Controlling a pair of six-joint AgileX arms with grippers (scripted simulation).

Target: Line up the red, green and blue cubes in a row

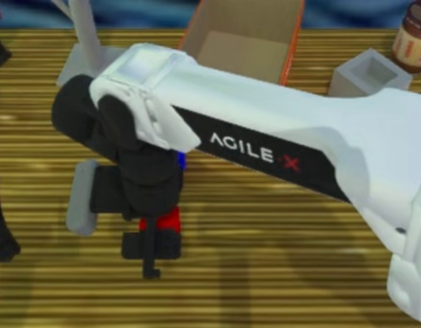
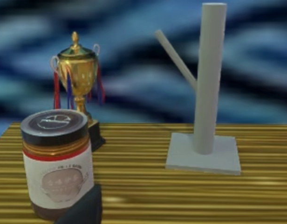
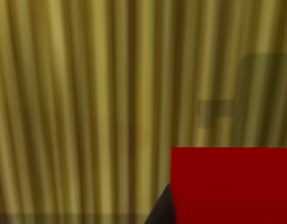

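The red cube (image 1: 169, 219) sits between the fingers of my right gripper (image 1: 156, 236), which is shut on it at the table's left middle. In the right wrist view the red cube (image 3: 232, 184) fills the near corner, with one dark fingertip (image 3: 162, 211) against its side. Just behind the right wrist, only a sliver of the blue cube (image 1: 182, 159) shows. The green cube is hidden. My left gripper (image 1: 0, 236) stays parked at the table's far left edge, mostly out of view.
An open orange box (image 1: 290, 48) stands at the back middle, with a hollow grey box (image 1: 347, 78) and a brown jar (image 1: 413, 37) to its right. A grey stand (image 2: 204, 154), a gold trophy (image 2: 77, 74) and a jar (image 2: 57, 163) stand at the left.
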